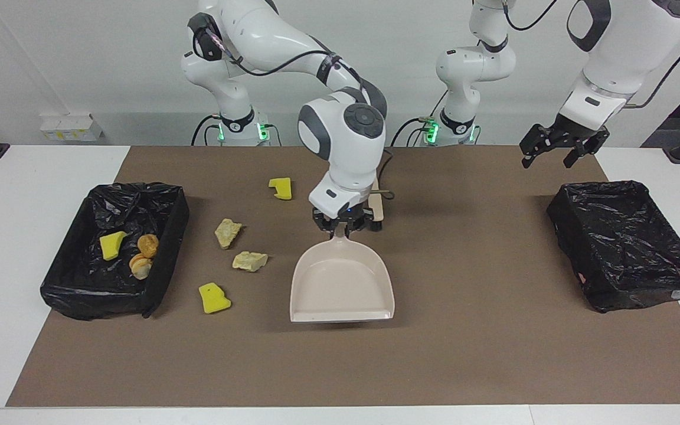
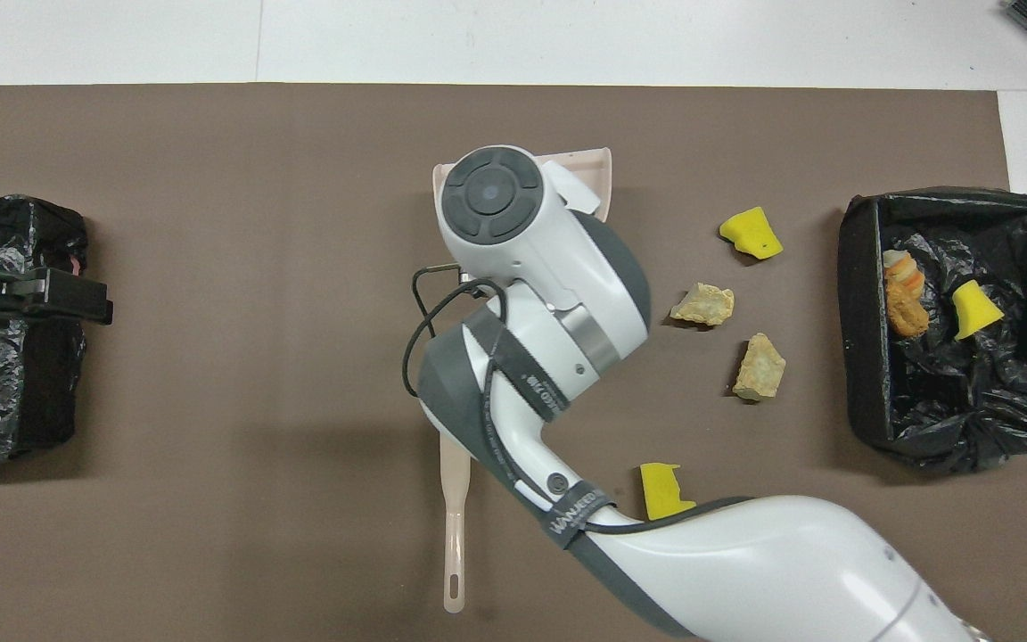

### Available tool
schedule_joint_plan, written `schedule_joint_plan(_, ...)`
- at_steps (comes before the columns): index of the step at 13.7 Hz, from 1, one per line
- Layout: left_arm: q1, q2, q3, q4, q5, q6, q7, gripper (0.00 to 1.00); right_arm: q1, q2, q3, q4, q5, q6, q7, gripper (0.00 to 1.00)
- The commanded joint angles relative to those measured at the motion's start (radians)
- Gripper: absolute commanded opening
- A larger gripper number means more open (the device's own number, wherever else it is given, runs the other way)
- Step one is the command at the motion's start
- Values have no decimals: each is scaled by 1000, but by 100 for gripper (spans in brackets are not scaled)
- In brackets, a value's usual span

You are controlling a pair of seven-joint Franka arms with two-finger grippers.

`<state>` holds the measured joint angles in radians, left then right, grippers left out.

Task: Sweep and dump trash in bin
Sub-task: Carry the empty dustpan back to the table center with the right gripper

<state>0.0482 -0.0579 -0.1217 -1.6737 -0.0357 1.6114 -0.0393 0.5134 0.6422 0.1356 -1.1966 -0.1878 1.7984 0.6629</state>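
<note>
Nearest the facing camera we note the bare front strip of the brown mat (image 1: 340, 366), laid over a white table (image 1: 21, 236); a white wall backs the robots. The right gripper (image 1: 342, 226) is clamped on the handle of the beige dustpan (image 1: 343, 283), at mid-mat. The brush (image 2: 454, 526) lies beneath that arm. Loose trash sits toward the right arm's end: two yellow sponge pieces (image 1: 214, 298) (image 1: 281, 188) and two beige chunks (image 1: 228, 232) (image 1: 249, 261). The lined bin (image 1: 163, 254) there holds another sponge piece (image 1: 112, 245) and bready lumps (image 1: 143, 255). The left gripper (image 1: 561, 144), fingers spread, hangs above the second bin (image 1: 629, 248).
</note>
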Motion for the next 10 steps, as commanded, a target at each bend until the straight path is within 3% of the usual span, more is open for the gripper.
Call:
schedule_joint_plan(1, -2, 0, -1, 11, 19, -11, 7, 100, 19, 96, 25, 104, 22, 37, 76, 0)
schedule_joint_plan(3, -2, 0, -1, 9, 19, -11, 7, 100, 36, 145, 45, 112, 22, 87, 130, 0)
schedule_joint_plan(6, -4, -6, -1, 6, 17, -13, 6, 100, 43, 155, 77, 115, 22, 111, 148, 0)
schedule_joint_plan(8, -5, -6, -1, 6, 19, -13, 6, 100, 43, 166, 81, 114, 40, 136, 153, 10)
schedule_joint_plan(10, -5, -6, -1, 6, 19, -13, 6, 100, 42, 166, 79, 114, 42, 134, 153, 47)
